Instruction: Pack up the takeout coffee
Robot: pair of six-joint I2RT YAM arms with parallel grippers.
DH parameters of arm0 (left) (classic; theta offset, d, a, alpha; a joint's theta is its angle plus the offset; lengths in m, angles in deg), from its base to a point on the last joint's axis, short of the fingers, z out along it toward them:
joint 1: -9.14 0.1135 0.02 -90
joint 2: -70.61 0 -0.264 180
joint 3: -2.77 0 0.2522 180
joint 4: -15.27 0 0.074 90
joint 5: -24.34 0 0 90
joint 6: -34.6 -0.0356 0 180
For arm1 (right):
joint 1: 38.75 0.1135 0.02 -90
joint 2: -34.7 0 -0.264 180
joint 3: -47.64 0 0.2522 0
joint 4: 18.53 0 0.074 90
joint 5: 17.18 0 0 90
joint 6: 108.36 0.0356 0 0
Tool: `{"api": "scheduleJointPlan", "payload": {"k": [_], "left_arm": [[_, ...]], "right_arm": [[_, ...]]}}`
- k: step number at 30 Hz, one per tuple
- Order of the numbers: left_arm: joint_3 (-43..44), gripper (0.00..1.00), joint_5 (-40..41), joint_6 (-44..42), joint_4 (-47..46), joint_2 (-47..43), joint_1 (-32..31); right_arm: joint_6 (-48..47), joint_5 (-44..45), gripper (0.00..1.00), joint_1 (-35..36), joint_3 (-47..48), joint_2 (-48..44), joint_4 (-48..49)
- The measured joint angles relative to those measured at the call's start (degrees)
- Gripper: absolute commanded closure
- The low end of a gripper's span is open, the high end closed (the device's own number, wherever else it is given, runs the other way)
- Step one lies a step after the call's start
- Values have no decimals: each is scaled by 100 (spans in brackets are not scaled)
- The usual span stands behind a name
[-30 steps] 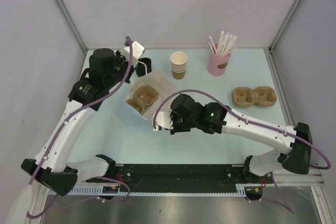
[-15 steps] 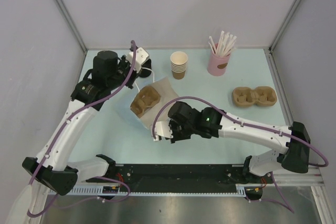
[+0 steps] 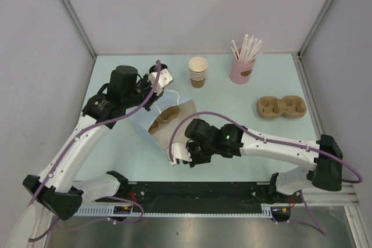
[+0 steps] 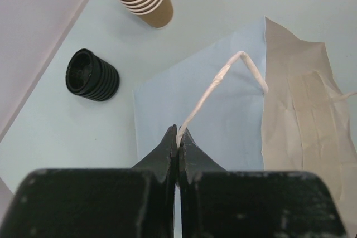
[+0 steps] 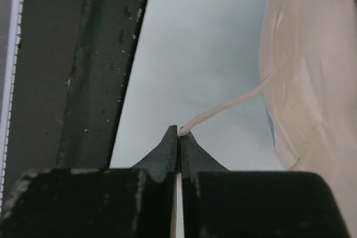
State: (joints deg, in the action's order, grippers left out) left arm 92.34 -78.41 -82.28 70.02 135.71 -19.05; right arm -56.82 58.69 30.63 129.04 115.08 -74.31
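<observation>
- Grippers from above: the left gripper (image 3: 159, 85) holds the paper bag (image 3: 142, 125) by the far side of its top. The right gripper (image 3: 175, 154) holds the near side, so the mouth gapes between them with a pulp carrier (image 3: 164, 117) showing inside.
- The takeout coffee shows in no view. Just beyond the left gripper, to its right, stand only lidless stacked cups (image 3: 198, 72). Farther right are a pink cup of sticks (image 3: 241, 69) and a second carrier (image 3: 282, 107).
- Left wrist: the jaws are pressed together on a white twine handle (image 4: 223, 73), which runs ahead to the bag's edge. Black lids (image 4: 92, 74) sit ahead to the left.
- Right wrist: closed jaws nip the second handle (image 5: 228, 107), with the bag's paper ahead to the right.
- Doing it well, in my judgement: keep both strings taut and level. Spread gently, so the paper neither tears nor sags and the mouth is wide enough for a cup to go in upright.
- Surface and room: a smooth, pale blue-green table (image 3: 279, 85), boxed in by plain grey walls with metal posts.
</observation>
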Motion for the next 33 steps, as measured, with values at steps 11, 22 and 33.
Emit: {"api": "scheduleJointPlan", "payload": {"k": [11,22,33], "left_arm": [[-472,100,-177,-365,468,-398,-160],[-879,100,-378,-686,1032,-691,-175],[-758,100,-96,-675,1189,-907,-190]], "right_arm": [[286,-247,100,466,-238,382,348],[57,-275,100,627,-201,511,-68],[2,365,79,308,291,-219,-162]]}}
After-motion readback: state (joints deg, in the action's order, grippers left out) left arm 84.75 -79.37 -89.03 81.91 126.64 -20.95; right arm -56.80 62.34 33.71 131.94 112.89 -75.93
